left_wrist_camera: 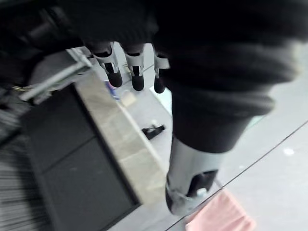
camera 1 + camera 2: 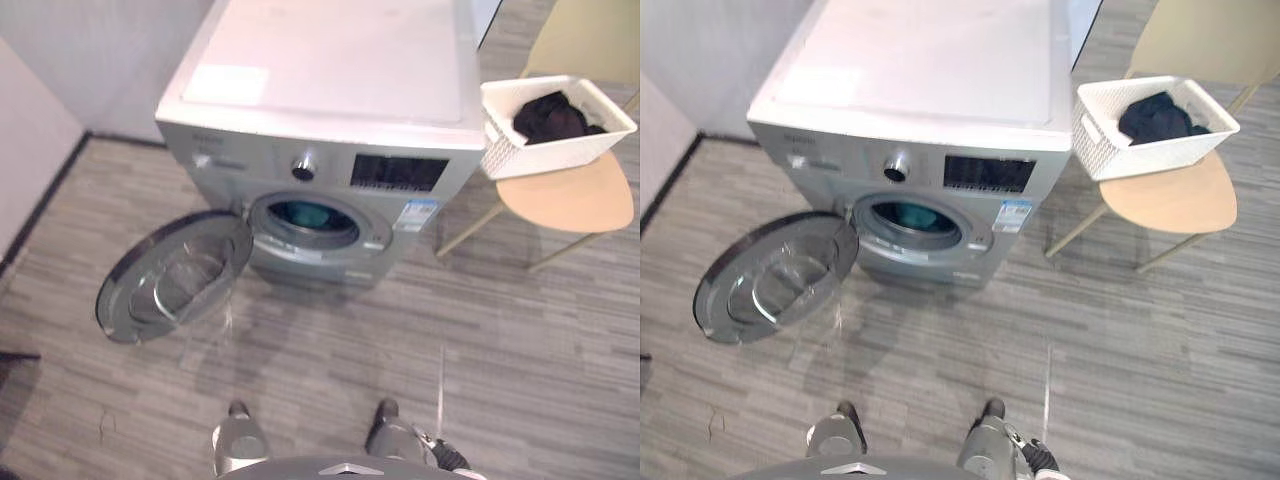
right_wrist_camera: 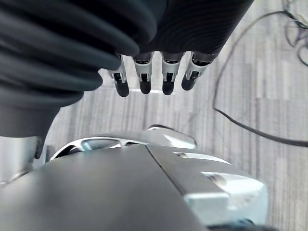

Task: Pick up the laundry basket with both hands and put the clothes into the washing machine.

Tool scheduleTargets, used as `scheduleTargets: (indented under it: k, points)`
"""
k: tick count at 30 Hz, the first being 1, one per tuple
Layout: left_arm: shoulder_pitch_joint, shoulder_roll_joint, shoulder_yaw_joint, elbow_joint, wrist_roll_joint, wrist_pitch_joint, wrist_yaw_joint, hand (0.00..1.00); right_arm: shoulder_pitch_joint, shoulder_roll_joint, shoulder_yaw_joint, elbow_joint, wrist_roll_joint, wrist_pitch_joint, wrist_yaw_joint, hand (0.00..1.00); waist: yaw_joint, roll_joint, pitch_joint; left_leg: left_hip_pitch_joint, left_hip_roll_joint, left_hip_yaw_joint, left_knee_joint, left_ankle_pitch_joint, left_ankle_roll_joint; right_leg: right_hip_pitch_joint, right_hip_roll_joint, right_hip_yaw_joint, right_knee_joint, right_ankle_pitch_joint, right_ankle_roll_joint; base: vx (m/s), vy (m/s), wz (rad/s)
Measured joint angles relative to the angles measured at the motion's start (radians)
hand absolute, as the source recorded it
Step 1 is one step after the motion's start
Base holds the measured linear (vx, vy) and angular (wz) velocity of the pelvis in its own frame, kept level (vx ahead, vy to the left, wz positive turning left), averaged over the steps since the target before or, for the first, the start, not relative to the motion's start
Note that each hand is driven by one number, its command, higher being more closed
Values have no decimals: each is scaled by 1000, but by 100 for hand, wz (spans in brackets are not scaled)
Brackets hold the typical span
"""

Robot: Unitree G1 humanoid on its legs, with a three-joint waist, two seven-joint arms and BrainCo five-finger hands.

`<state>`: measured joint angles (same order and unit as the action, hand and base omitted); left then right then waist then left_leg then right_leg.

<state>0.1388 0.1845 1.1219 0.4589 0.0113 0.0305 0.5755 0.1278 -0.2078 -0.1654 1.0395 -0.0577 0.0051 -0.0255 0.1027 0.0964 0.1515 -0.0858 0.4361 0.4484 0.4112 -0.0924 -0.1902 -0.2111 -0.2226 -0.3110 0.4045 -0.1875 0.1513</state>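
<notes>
Far left in the head views: the round door (image 2: 175, 275) of the washing machine (image 2: 320, 90), swung wide open and low over the floor (image 2: 400, 340). Just right of it, the drum mouth (image 2: 305, 232), clear to load, with a teal item (image 2: 300, 213) showing inside. Further right, past the machine's corner: the white laundry basket (image 2: 600, 150) sitting on the seat of a pale chair (image 2: 575, 195), with dark clothes (image 2: 550, 116) heaped inside and none hanging over the rim. Well apart from both arms. Judged as the very first step: basket not yet picked up, nothing yet reached for. In the wrist views, left robot hand (image 1: 136, 67) held out roughly level with fingers straight, holding nothing; right robot hand (image 3: 145, 72) hanging, fingers straight down over the floor, empty. Next move, by the look of it: turn and step toward the right and square up to the chair. Then bring one robot hand to each short side of the basket, where a handle slot (image 2: 1092, 127) shows in the near end wall, and lift level so the clothes stay in. Probably worth minding the open door on the way back, since it juts out low to the left of the drum mouth. After that, carry across to the drum mouth and tip or feed the clothes in.
</notes>
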Motion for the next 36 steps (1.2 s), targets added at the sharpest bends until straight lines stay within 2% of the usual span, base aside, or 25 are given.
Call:
scheduleTargets:
  k: [1, 3, 4, 5, 6, 8, 9, 11, 13, 14, 15, 16, 18, 19, 21, 23, 25, 26, 29, 31, 32, 33, 34, 35, 36]
  points:
    - [25, -61, -6, 1, -16, -3, -8, 0, -4, -1, 11, 1, -11, 2, -1, 0, -1, 0, 0, -9, 25, -13, 59, 21, 30, 19, 15, 0, 7, -14, -9, 283, -379, -26]
    - [131, -248, -89, 77, -115, -11, -62, 0, -17, 13, 53, -3, -26, 5, -12, 0, -5, -32, -15, -60, 134, 6, 254, 235, 271, 93, 69, 6, -19, -39, -52, 212, -393, -45]
    - [145, -265, -121, 125, -134, -12, -73, 0, -16, 21, 57, -8, -26, 4, -18, 0, -6, -46, -19, -76, 168, 20, 297, 295, 310, 113, 79, 18, -33, -41, -67, 214, -356, -63]
    - [152, -265, -173, 249, -185, -6, -112, 0, -17, 36, 62, -40, -23, 4, -36, 0, -2, -57, -20, -109, 208, 39, 412, 245, 312, 141, 106, 46, -53, -48, -96, 170, -262, -57]
    - [154, -266, -193, 290, -203, -6, -129, 0, -21, 38, 62, -56, -23, 7, -47, 0, -2, -64, -19, -121, 202, 40, 456, 188, 293, 151, 116, 60, -66, -48, -108, 193, -296, -76]
    - [188, -277, -321, 343, -229, -11, -182, 0, -30, 39, 31, -185, -18, 23, -78, 0, -21, -55, -10, -152, 71, 30, 514, -18, 208, 206, 149, 112, -123, -51, -149, 178, -227, -67]
    - [194, -284, -367, 339, -229, -19, -194, 0, -30, 38, 18, -226, -18, 23, -92, 0, -29, -45, -5, -156, 29, 33, 508, -54, 200, 223, 157, 121, -136, -50, -153, 182, -100, -63]
    - [195, -268, -575, 330, -235, -30, -223, 0, -50, 46, -47, -374, 3, 20, -140, 0, -33, -11, 10, -164, -124, 92, 401, -142, 180, 271, 182, 163, -168, -58, -161, 162, 1, -69]
    - [189, -261, -697, 294, -223, -42, -249, 0, -82, 51, -91, -460, 48, 13, -191, 0, -41, 10, 10, -184, -221, 102, 225, -136, 162, 279, 197, 185, -179, -65, -153, 157, 50, -58]
    - [171, -262, -789, 275, -202, -51, -281, 0, -115, 54, -130, -549, 77, -6, -264, 0, -44, 42, 10, -170, -266, 84, 24, -71, 230, 279, 230, 214, -176, -82, -145, 213, 78, -50]
    - [143, -262, -805, 274, -195, -52, -288, 0, -137, 64, -143, -571, 85, -9, -295, 0, -50, 40, 6, -159, -277, 96, 11, -70, 236, 280, 223, 218, -174, -91, -148, 275, 82, -40]
    - [100, -263, -834, 253, -183, -59, -297, 0, -180, 74, -158, -619, 92, -14, -342, 0, -54, 8, 16, -157, -288, 103, 24, -81, 216, 274, 203, 221, -171, -100, -137, 242, 63, -36]
    - [76, -254, -884, 228, -172, -72, -321, 0, -260, 81, -158, -633, 91, -26, -402, 0, -54, -21, 22, -154, -287, 83, 73, -154, 258, 265, 204, 266, -111, -138, -118, 237, 46, -51]
    - [75, -254, -890, 229, -166, -71, -325, 0, -277, 92, -149, -644, 90, -30, -418, 0, -49, -57, 9, -134, -291, 119, 80, -179, 253, 219, 189, 285, 20, -186, -68, 275, -2, -63]
    - [74, -239, -898, 227, -161, -68, -328, 0, -282, 140, -127, -758, 80, -32, -435, 0, -52, -85, 11, -67, -278, 165, 113, -217, 254, 100, 161, 294, 369, -183, 146, 310, -47, -54]
    - [72, -210, -973, 218, -151, -52, -328, 0, -253, 163, -125, -855, 49, -32, -440, 0, -64, -90, 8, -3, -268, 165, 96, -225, 260, 36, 106, 203, 545, -122, 133, 324, -106, -7]
    - [70, -202, -1014, 217, -122, -50, -328, 0, -241, 162, -126, -902, 7, -31, -443, 0, -69, -89, 1, 49, -269, 165, 41, -210, 234, 1, 37, 120, 579, -130, 72, 243, -140, -4]
    - [68, -204, -1029, 213, -113, -50, -330, 0, -240, 161, -126, -933, -13, -32, -444, 0, -76, -91, -4, 70, -268, 163, 5, -196, 211, -29, -3, 99, 548, -142, -17, 150, -124, -6]
    - [44, -201, -1088, 208, -100, -50, -343, 0, -235, 144, -143, -995, -28, -32, -445, 0, -89, -80, -5, 89, -236, 125, -40, -164, 155, -107, -73, 142, 296, -119, -85, 201, -353, 15]
    - [35, -199, -1109, 213, -55, -51, -349, 0, -228, 113, -163, -1003, -29, -31, -445, 0, -100, -80, -5, 96, -211, 66, -41, -149, 104, -102, -92, 261, 63, -21, -69, 204, -468, 65]
    - [28, -183, -1126, 214, -23, -53, -348, 0, -222, 97, -174, -1023, -30, -30, -445, 0, -102, -90, -9, 93, -198, 11, -14, -160, 40, -86, -113, 307, -47, 85, -75, 211, -520, 79]
    - [32, -167, -1130, 213, -12, -54, -349, 0, -217, 96, -174, -1033, -33, -30, -445, 0, -102, -108, -15, 86, -193, -16, 3, -167, 12, -74, -125, 308, -86, 156, -78, 206, -603, 95]
    - [26, -170, -1130, 246, 4, -51, -350, 0, -209, 66, -172, -1027, -52, -29, -442, 0, -107, -106, -20, 84, -160, -87, 17, -186, -41, -57, -113, 280, -37, 182, 73, 176, -572, 62]
    - [44, -205, -1140, 249, 15, -54, -351, 0, -213, 12, -171, -1022, -68, -23, -442, 0, -86, -27, -61, 72, -119, -188, 0, -195, -55, -59, -40, 241, -13, 137, 46, 181, -525, 39]
    - [61, -213, -1141, 237, 15, -55, -352, 0, -222, -6, -167, -1025, -77, -23, -439, 0, -73, -1, -74, 68, -95, -219, -7, -194, -52, -63, -10, 230, -1, 121, 36, 185, -401, 1]
